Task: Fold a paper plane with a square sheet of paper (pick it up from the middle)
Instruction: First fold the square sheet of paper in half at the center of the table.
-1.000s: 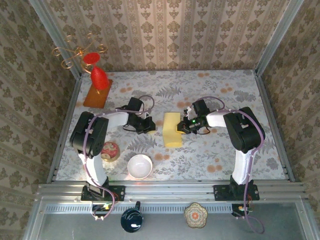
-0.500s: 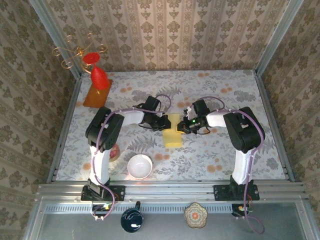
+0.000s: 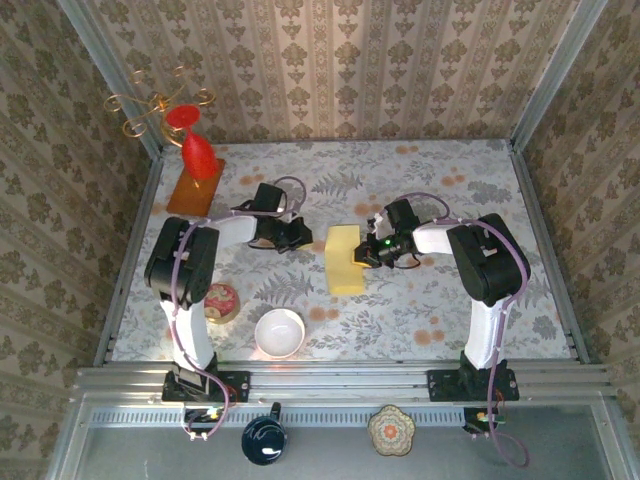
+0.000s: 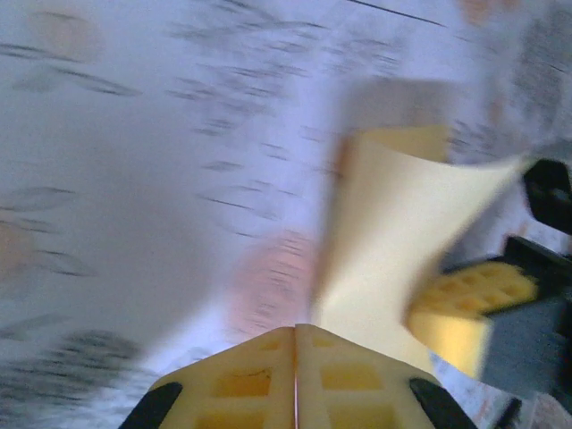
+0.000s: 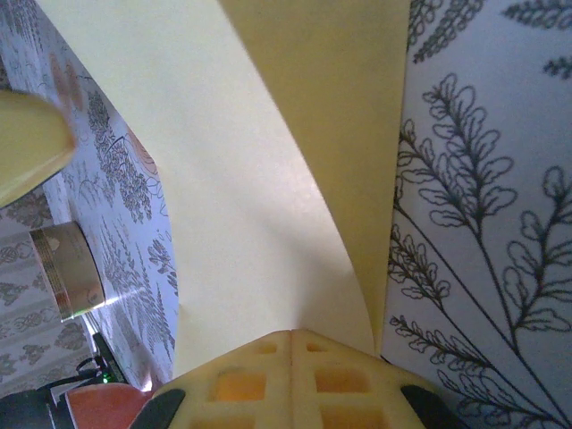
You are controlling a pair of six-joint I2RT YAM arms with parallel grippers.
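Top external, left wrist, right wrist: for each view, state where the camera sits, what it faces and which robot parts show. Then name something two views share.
Top external: above and behind the arms, looking down on the table; left arm and right arm flank the paper.
Left wrist: on the left arm's wrist, facing table and curled paper; shut left gripper at the bottom.
Right wrist: close over the paper; right gripper shut on it.
Shared: both wrist views show the paper.
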